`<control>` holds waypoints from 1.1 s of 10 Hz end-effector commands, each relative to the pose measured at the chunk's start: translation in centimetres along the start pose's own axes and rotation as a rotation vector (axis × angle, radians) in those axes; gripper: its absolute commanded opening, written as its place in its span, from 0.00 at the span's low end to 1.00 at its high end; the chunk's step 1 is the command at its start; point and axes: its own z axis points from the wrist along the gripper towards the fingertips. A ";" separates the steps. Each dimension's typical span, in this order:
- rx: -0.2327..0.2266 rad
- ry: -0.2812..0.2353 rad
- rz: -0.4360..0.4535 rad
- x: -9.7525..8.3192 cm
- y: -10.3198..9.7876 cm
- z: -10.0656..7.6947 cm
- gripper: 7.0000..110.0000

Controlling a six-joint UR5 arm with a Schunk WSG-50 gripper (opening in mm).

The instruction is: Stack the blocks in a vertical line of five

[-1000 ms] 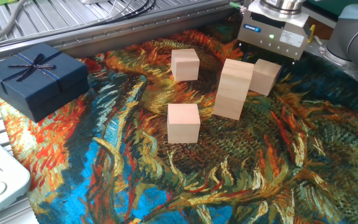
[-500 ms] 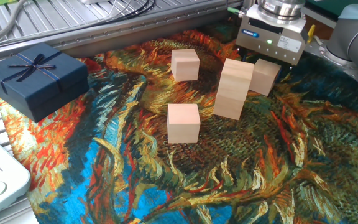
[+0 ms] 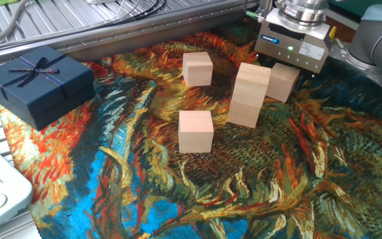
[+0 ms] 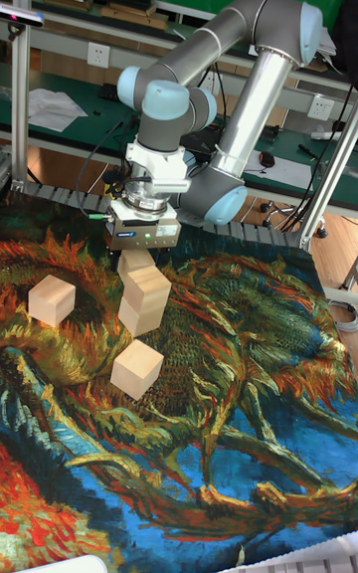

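Fixed view shows the gripper (image 3: 289, 66) hanging low over a block (image 3: 282, 81) just behind the two-block stack (image 3: 249, 94); whether its jaws are apart or clamped on that block, I cannot tell, since the gripper body hides them. Left of the stack and farther back sits another block (image 3: 197, 69), and a fourth block (image 3: 195, 131) lies left and nearer. Well left of the stack rests the navy gift box (image 3: 38, 83) on the painted cloth (image 3: 277, 179).

A dark navy gift box (image 3: 37, 82) with a ribbon bow sits on the painted cloth (image 3: 197, 192).
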 end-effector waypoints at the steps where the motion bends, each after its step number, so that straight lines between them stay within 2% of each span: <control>1: -0.003 0.009 -0.007 0.7 0.1 0.2 0.79; 9: -0.020 -0.008 -0.003 -0.1 1.3 0.2 0.79; 10: -0.026 -0.007 -0.008 0.0 1.3 0.3 0.57; 11: -0.024 -0.007 -0.011 0.2 1.1 0.4 0.57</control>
